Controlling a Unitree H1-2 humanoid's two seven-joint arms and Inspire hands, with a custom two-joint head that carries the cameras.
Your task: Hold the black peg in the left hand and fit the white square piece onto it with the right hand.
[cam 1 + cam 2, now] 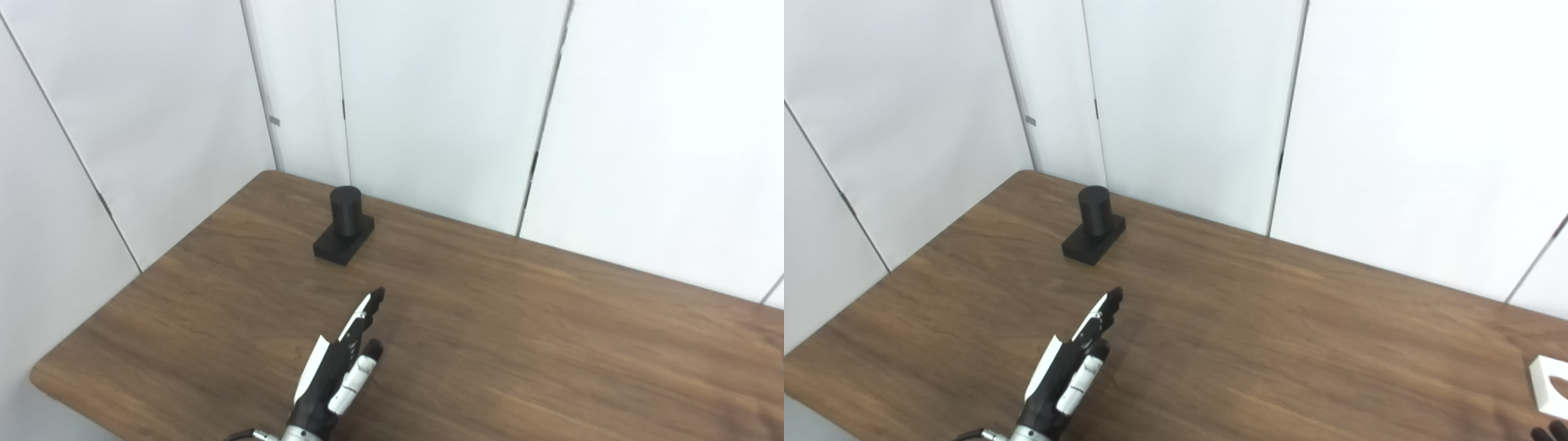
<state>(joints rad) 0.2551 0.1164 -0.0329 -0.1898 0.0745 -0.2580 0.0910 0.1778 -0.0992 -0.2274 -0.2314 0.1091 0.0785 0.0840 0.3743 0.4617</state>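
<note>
A black peg (345, 211) stands up straight on its flat black base (343, 242) on the brown wooden table (520, 343). The peg is round like a can, and the base is a small block. They sit near the far left part of the table, close to the white wall panels (453, 104) behind it. The left hand (340, 367) comes in from the bottom of the picture. It is above the table on the near side, well apart from the peg. Its fingers (367, 306) are stretched out straight and point toward the peg. The thumb (361, 373) sticks out a little to the side. The hand is loose and spread, and it holds nothing. The peg is not held by anything. The white square piece (1549, 378) lies flat on the table at the far right edge of the right eye view. Only part of it shows. It has a round hole cut in it. It is very far from the peg. Just below it, in the bottom right corner, a few dark fingertips of the right hand (1549, 432) peek in. They are near the white piece. So little of that hand shows that I cannot tell if it is spread or curled.
</note>
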